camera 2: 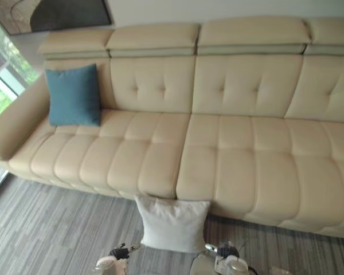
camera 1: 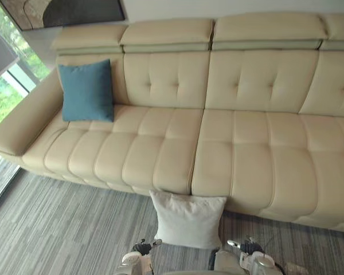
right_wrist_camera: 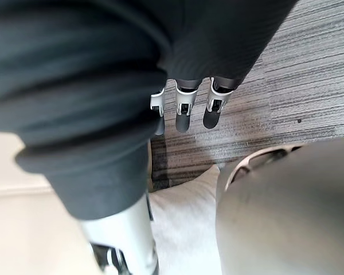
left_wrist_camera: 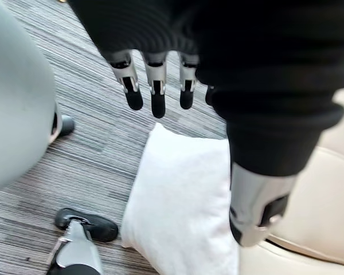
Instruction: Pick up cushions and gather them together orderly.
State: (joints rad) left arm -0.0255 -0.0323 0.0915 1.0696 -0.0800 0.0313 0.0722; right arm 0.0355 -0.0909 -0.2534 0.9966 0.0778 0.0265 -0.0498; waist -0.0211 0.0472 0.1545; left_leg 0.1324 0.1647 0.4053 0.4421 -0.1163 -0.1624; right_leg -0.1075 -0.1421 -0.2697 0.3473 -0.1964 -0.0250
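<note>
Left hand (left_wrist_camera: 155, 86) and right hand (right_wrist_camera: 183, 112) both hang with fingers straight and loose, empty. White cushion (camera 1: 187, 219) stands on striped carpet (camera 1: 57, 229) between them, leaning on cream sofa (camera 1: 246, 154) front. Flanking it likely sets up a two-handed lift. Blue cushion (camera 1: 87, 90) sits well ahead-left of the left hand, propped upright against the sofa's back, the probable gathering spot.

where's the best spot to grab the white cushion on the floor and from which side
Probably its two upper corners, from above, one hand on each. The white cushion stands upright on the carpet, leaning back against the sofa front. That leaves its top edge free, while its back and bottom are blocked. The left hand and right hand hang open close by.
</note>
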